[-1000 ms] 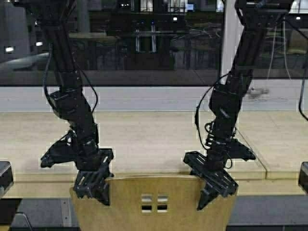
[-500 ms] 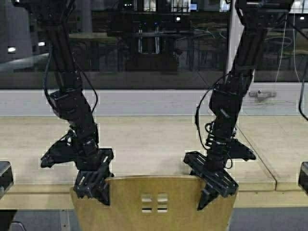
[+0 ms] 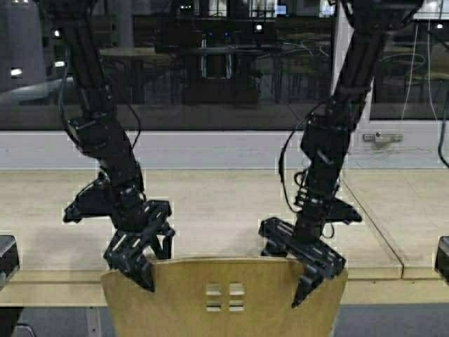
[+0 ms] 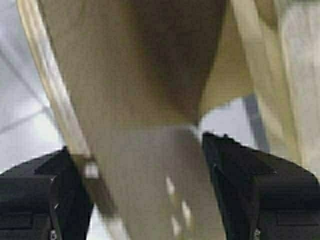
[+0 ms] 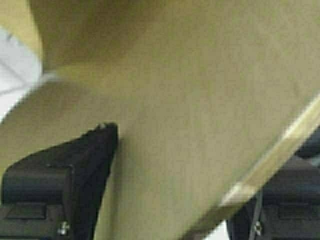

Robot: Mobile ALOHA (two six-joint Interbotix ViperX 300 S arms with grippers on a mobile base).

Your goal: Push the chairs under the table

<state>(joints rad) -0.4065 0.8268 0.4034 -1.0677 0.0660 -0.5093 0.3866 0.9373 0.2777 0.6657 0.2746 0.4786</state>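
So: one chair (image 3: 224, 298) in view, near centre, backrest top just at near edge of table (image 3: 210, 203). One table, pale wood, spanning left to right. Two grippers. Left gripper (image 3: 144, 256) at backrest's left top corner, fingers spread, backrest edge between them, wrist view shows gap on both sides. Right gripper (image 3: 305, 270) at right top corner, fingers apart, straddling backrest edge. Four small holes in backrest centre.
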